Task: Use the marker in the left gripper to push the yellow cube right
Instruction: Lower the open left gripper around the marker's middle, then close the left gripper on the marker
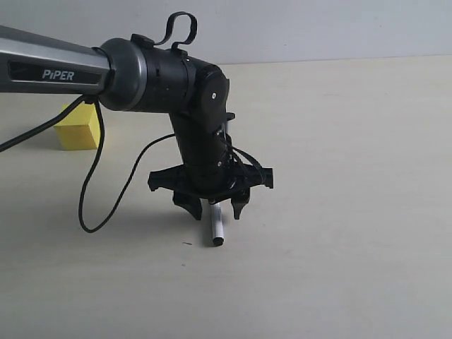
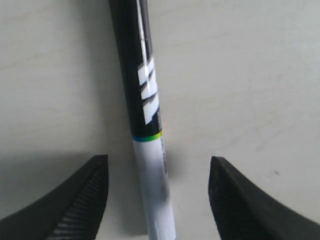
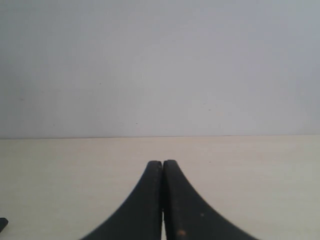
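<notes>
White-barrelled and black-capped, the marker (image 2: 150,150) lies loose and flat on the pale surface (image 1: 353,212). It runs lengthwise through the gap between the jaws of the left gripper (image 1: 216,210), which stand spread wide, neither one touching it. It looks light, stiff and smooth, so it is likely to roll or slip; a squeeze across the white barrel near its middle seems the safest hold. The yellow cube (image 1: 78,128) sits well apart, behind the arm on the left of the exterior view. The right gripper (image 3: 162,165) has its jaws pressed together on nothing.
</notes>
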Tool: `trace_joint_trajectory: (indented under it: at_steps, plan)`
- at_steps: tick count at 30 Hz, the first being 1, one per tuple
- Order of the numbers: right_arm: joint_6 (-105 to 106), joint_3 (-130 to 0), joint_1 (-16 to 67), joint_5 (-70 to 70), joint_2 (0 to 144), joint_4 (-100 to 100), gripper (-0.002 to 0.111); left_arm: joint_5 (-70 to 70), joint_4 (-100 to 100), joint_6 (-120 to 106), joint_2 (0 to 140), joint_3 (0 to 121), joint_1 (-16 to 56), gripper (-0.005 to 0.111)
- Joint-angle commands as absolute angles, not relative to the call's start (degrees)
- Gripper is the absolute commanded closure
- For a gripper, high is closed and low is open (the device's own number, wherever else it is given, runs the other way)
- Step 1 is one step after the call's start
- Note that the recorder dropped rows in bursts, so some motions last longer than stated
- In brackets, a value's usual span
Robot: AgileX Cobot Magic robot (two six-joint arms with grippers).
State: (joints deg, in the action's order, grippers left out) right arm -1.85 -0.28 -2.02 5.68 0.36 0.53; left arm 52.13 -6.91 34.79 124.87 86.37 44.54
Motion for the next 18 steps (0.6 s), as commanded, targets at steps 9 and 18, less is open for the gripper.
trace_joint_trajectory:
  at_steps: [9,18]
  plan:
    - [-1.64,0.0,-2.36,5.03,0.0,0.42,0.108,52.28,-6.62,34.69,124.67,86.63,45.11,0.049]
    - [-1.63,0.0,-2.36,5.03,0.0,0.42,0.108,53.1,-6.62,34.69,124.67,86.63,45.11,0.066]
